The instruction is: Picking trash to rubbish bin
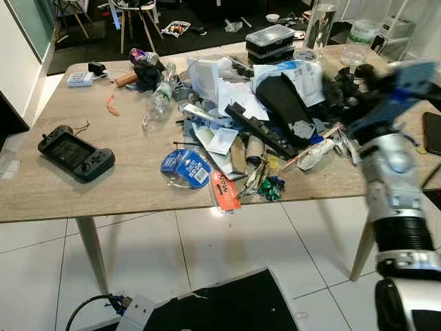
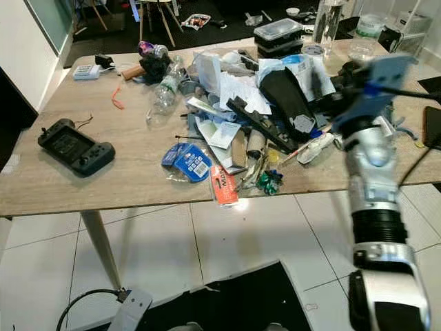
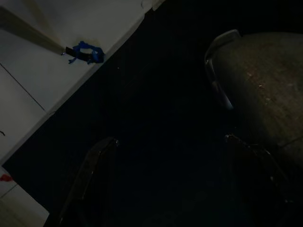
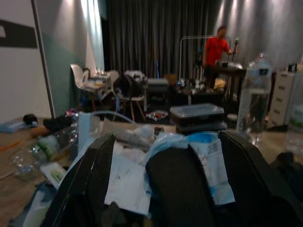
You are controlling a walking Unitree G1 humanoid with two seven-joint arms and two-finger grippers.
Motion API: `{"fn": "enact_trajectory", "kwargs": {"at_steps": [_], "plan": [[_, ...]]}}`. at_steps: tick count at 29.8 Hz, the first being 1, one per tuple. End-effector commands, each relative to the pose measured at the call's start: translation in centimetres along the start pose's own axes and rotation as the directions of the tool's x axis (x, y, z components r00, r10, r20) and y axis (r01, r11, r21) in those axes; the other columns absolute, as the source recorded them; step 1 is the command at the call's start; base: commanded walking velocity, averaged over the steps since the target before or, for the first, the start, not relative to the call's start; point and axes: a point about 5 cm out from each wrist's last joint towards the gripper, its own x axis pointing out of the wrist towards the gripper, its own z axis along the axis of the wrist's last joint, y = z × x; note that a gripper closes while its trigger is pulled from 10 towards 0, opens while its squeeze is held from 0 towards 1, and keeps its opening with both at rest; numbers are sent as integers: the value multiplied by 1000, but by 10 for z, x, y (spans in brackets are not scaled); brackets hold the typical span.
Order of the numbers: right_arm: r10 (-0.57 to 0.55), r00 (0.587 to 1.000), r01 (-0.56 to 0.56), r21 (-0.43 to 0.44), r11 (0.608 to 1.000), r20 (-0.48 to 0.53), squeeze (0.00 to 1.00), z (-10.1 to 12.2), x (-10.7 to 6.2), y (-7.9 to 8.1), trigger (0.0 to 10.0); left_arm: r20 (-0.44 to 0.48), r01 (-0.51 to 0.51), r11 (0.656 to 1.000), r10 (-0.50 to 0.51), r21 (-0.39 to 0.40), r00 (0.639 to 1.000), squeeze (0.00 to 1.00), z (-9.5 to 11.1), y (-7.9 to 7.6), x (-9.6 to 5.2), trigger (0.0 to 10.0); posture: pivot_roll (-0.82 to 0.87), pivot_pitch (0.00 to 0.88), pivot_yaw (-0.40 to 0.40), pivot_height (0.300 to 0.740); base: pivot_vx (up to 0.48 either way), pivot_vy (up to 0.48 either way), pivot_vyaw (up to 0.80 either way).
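The right hand [image 1: 344, 86], blurred, hovers fingers spread over the trash pile [image 1: 255, 117] on the desk's [image 1: 103, 193] right half. The left hand [image 3: 165, 184] hangs spread in darkness, barely discernible.

Head eyes look down on the table [image 1: 55, 196]; right wrist view skims it.

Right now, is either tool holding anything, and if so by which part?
Nothing is held. The right tool hovers open over the trash pile on the table, its fingers spread around empty air. The left tool hangs open above the dark floor.
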Motion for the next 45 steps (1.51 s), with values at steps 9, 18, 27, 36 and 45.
{"fn": "enact_trajectory", "kwargs": {"at_steps": [9, 18, 27, 36, 45], "plan": [[-24, 968, 4, -81, 997, -252, 0, -39, -6, 8, 10000, -39, 9, 1000, -9, -12, 999, 0, -13, -1, -2, 10000, -5, 107, 88, 740, 57, 0, 0], [23, 933, -75, -132, 988, -358, 0, -63, -19, 24, 10000, -41, 15, 1000, -16, -16, 999, 0, -14, -1, -3, 10000, -5, 109, 90, 740, 277, 0, 0], [45, 920, -106, -138, 985, -389, 0, -68, -23, 32, 10000, -36, 16, 1000, -17, -24, 999, 0, -13, -1, -2, 10000, -8, 113, 89, 740, 287, 0, 0], [137, 910, -197, -119, 973, -392, 0, -69, -22, 46, 10000, -35, 20, 1000, -20, -22, 999, 0, -11, -3, -1, 10000, -12, 106, 82, 740, 289, 0, 0], [154, 907, -203, -88, 975, -393, 0, -69, -22, 49, 10000, -30, 21, 999, -22, -27, 999, 0, -9, -3, -1, 10000, -11, 103, 81, 740, 292, 0, 460]]}}
